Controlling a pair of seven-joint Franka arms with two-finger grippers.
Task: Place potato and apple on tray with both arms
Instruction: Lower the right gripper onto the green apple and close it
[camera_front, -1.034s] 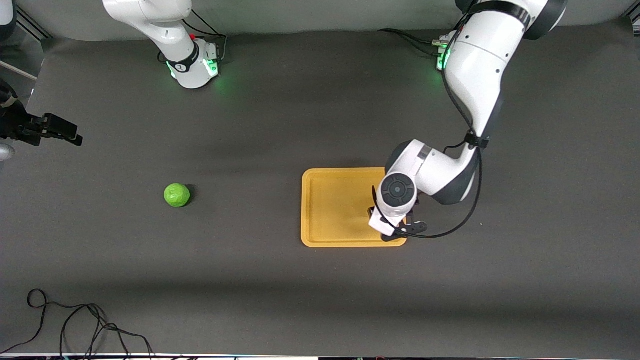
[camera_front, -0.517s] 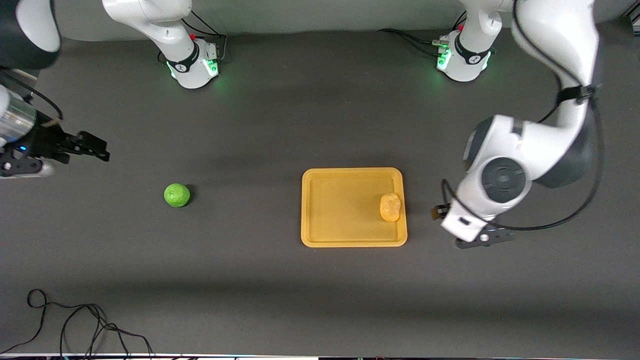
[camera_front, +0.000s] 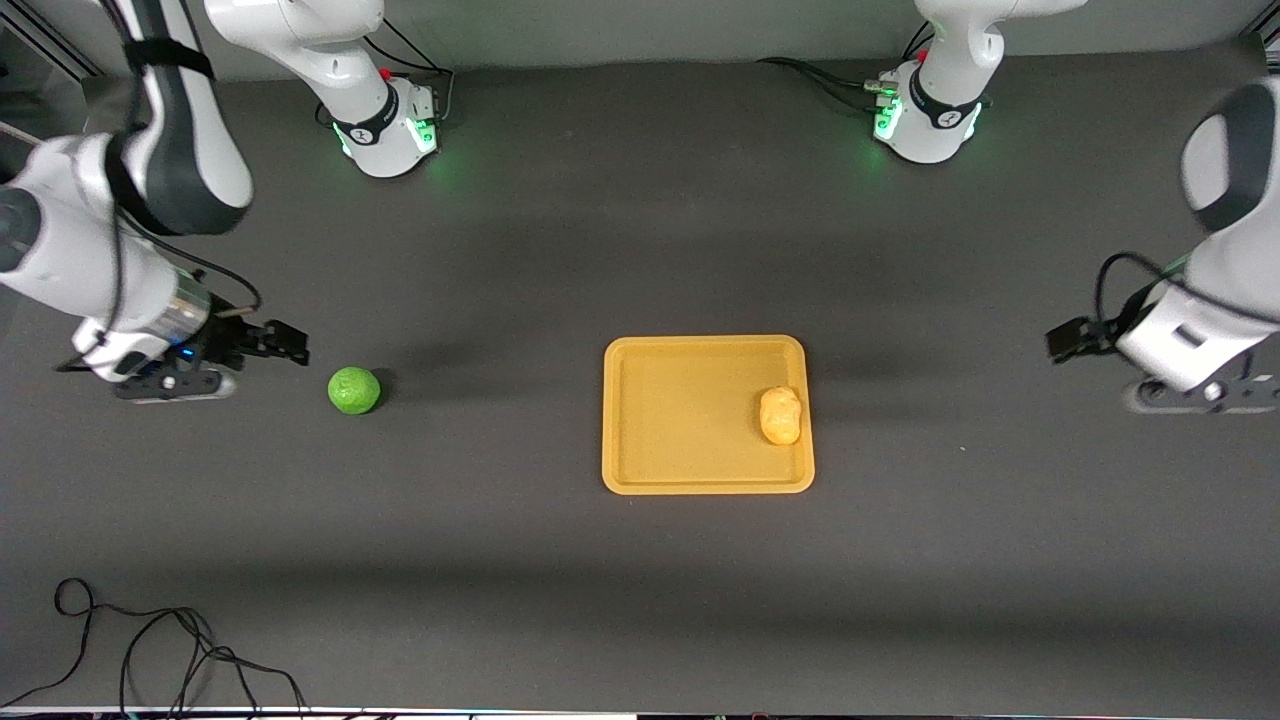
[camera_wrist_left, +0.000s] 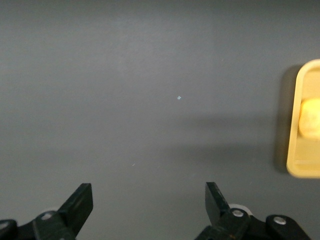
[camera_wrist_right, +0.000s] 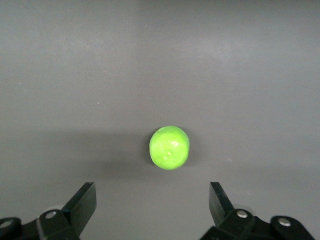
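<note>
The orange-yellow tray (camera_front: 680, 420) lies mid-table, and the potato (camera_front: 780, 415) rests in it by the rim toward the left arm's end. On the bare mat toward the right arm's end sits the green apple (camera_front: 354, 390). My right gripper (camera_front: 290, 345) hangs open well above the apple. In the right wrist view the apple (camera_wrist_right: 169, 147) lies a little ahead of the spread gripper (camera_wrist_right: 150, 192), untouched. My left gripper (camera_front: 1065, 340) is open and empty over bare mat well off the tray. The left wrist view shows that gripper (camera_wrist_left: 148, 192), the tray's rim (camera_wrist_left: 295, 165) and the potato (camera_wrist_left: 312, 117).
A dark mat covers the table. A loose black cable (camera_front: 150, 640) lies near the front camera at the right arm's end. The two arm bases (camera_front: 385, 130) (camera_front: 925, 110) stand along the edge farthest from that camera.
The left gripper has drawn away from the tray toward its own end of the table, leaving the potato on the tray. The right gripper has come down toward the apple but is still high above it.
</note>
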